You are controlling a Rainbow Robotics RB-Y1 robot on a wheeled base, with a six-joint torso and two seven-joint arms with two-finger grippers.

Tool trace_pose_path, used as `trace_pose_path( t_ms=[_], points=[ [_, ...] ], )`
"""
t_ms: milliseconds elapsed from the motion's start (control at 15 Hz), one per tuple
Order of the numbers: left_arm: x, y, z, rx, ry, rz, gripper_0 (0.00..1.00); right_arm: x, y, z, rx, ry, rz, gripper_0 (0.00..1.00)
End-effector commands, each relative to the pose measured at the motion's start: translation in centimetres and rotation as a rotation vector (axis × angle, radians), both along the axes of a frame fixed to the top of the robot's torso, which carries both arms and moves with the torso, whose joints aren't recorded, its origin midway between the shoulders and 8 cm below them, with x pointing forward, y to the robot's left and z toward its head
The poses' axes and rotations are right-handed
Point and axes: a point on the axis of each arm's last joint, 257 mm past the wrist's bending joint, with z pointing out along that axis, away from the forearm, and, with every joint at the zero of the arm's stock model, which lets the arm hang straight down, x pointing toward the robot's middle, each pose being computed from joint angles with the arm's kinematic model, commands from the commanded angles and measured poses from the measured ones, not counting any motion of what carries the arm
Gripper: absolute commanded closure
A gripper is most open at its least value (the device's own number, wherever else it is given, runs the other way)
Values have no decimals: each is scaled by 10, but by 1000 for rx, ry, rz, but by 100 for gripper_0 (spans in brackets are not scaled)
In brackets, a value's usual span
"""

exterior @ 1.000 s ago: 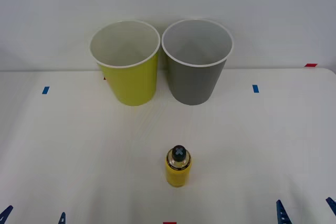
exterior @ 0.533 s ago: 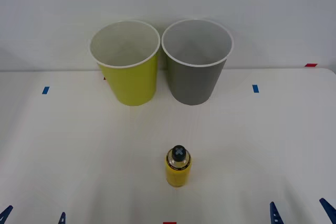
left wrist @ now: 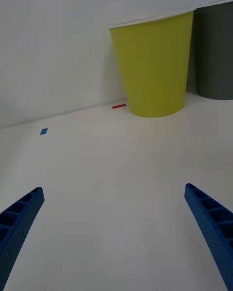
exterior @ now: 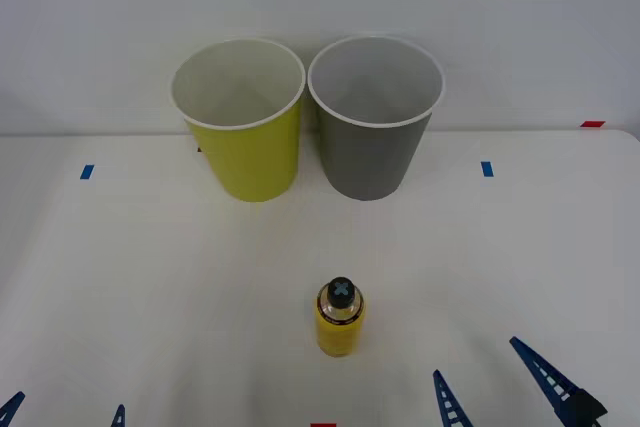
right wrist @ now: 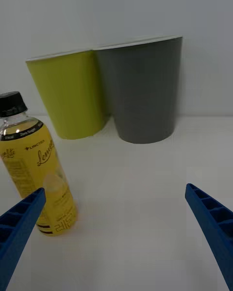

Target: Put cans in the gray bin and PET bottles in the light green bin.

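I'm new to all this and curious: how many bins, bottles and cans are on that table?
Bins: 2, the light green bin and the gray bin
PET bottles: 1
Cans: 0
Total: 3

Clear glossy plastic PET bottle [exterior: 340, 318], matt gray bin [exterior: 373, 127], matt light green bin [exterior: 245, 127], smooth white table [exterior: 150, 277], ribbed blue fingers [exterior: 545, 372]

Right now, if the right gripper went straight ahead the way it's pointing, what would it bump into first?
Probably the gray bin. The right gripper, open near the table's front edge, points at the gray bin, to the right of the PET bottle, which stands just off its line. Depth is hard to judge, so one finger might graze the bottle.
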Motion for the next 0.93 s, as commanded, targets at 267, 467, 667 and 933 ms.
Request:
trace_pose_path(
  t_ms=[267, 467, 667, 933],
  points=[
    [0, 0, 0, 0, 0, 0, 0, 9, 59, -10, -23, -62, 202, 0],
    [0, 0, 0, 0, 0, 0, 0, 18, 88, -23, -15, -70, 258, 0],
    [0, 0, 0, 0, 0, 0, 0, 38, 102, -25, -11, -97, 262, 0],
    [0, 0, 0, 0, 0, 0, 0, 59, 127, -23, -30, -106, 286, 0]
  ],
)
